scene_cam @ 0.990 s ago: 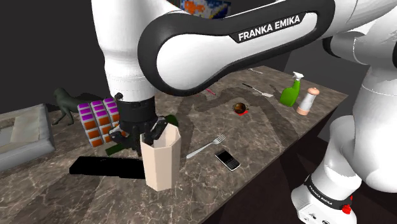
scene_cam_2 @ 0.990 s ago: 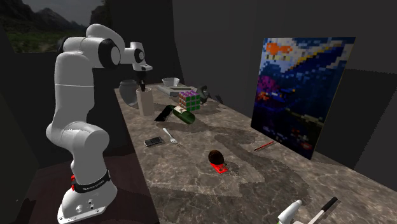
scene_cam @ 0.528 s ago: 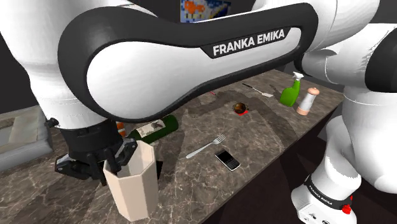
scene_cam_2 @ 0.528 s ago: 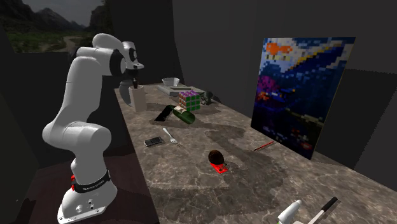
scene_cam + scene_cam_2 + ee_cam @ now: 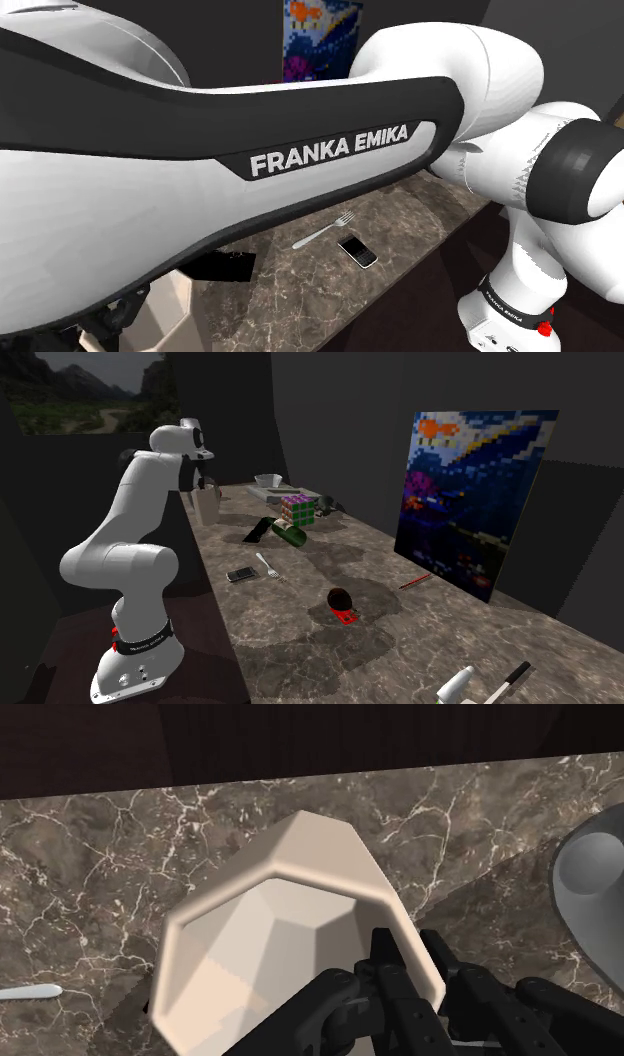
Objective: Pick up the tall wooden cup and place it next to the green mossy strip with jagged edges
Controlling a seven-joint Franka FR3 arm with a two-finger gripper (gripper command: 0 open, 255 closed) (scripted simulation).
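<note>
The claw (image 5: 410, 962) grips the cup (image 5: 290, 894) by its wall, over the desk (image 5: 100, 904) near the edge; I think it's mid-carry, and next it must set the cup upright beside the green strip.

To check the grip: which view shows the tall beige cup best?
The wrist view: the cup shows its faceted rim and hollow inside up close, with the gripper clasping its wall. In the shoulder view the arm covers most of it. In the second exterior view it is small and far.
</note>
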